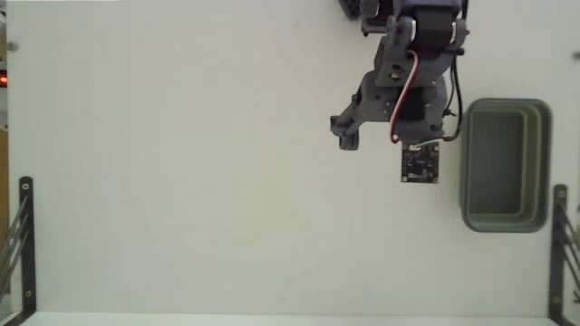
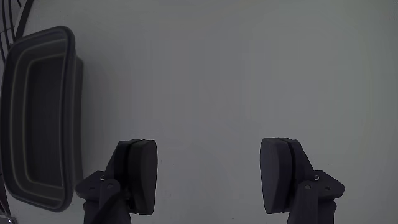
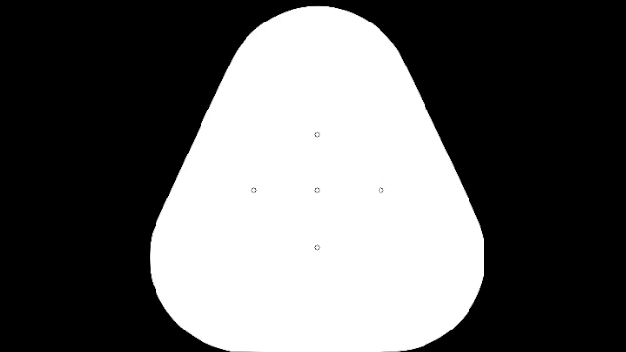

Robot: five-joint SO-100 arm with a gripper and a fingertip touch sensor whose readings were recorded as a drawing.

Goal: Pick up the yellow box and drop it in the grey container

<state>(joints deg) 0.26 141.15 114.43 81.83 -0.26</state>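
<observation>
The gripper (image 2: 208, 183) is open wide, and there is nothing between its two fingers (image 2: 138, 174), only bare table (image 1: 181, 181). In the fixed view the arm (image 1: 408, 81) reaches down from the top edge and hangs just to the left of the grey container (image 1: 544, 163).

The yellow box cannot be seen in either view. It is not on the white table, and it is not in the gripper. The inside of the grey container looks dark and plain in both views, and no yellow shows there. In the wrist view the near end of the tub (image 2: 71, 124) is in the picture, and the inside there can be seen. So the box does not look dropped in yet, and it may sit somewhere the cameras do not reach. The pick-up does not look started, as far as these pictures tell.

Around the table there are dark metal brackets (image 1: 25, 235) at the left and right edges in the fixed view. They are well apart from the arm. A small dark circuit board (image 1: 420, 164) hangs on the arm near the tub. Nothing stands between the gripper and the container
</observation>
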